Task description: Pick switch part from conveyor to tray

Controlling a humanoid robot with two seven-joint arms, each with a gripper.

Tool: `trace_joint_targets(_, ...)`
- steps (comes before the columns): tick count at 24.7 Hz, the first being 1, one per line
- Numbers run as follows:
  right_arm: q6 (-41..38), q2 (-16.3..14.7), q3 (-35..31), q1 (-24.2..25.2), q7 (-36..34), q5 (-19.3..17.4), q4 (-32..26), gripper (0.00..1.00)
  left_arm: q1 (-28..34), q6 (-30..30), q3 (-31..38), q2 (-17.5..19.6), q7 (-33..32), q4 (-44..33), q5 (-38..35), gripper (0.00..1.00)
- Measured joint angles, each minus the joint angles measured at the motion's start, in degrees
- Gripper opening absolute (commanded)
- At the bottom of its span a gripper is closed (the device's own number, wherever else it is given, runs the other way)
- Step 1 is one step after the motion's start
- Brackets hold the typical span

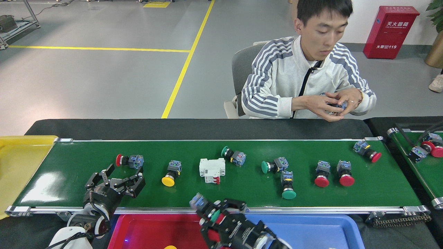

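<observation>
My right gripper [218, 211] is opening around a switch part [202, 204] with a green button and a blue-grey block. It releases the part above the conveyor's near rail, at the far edge of the red tray [145, 230]. Several other switch parts lie on the green conveyor [242, 193]: a red one [129, 160], a yellow one [172, 173] and green ones [275, 165] among them. My left gripper [124, 176] is open over the belt's near left part, just in front of the red-button part and apart from it.
A white circuit breaker [212, 170] lies mid-belt. A blue tray [311, 228] adjoins the red one; a yellow tray [20, 162] sits at the left end. A person's hands [337, 103] hold a part beyond the belt. A smaller belt [420, 166] carries parts at right.
</observation>
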Motion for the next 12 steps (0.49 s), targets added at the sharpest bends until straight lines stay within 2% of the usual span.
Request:
trace_joint_targets(5,0.9,0.1,-1.9,0.5,-0.1,-0.1,-0.7,0.99,-2.1,1.1,0.1,0.3,2.1,5.9,0.0,1.00)
trace_joint_targets(9,11.4,0.1,-12.2,5.5,-2.2,-0.2,-3.4,0.99,-2.1,2.6,0.6,0.8,2.7,7.0,0.0,1.00)
trace_joint_targets(12,20.7,0.1,-19.1,10.6,-8.7,-0.4,-4.0,0.99,-2.2,3.4,1.7,1.5,2.9,8.2,0.0,0.99)
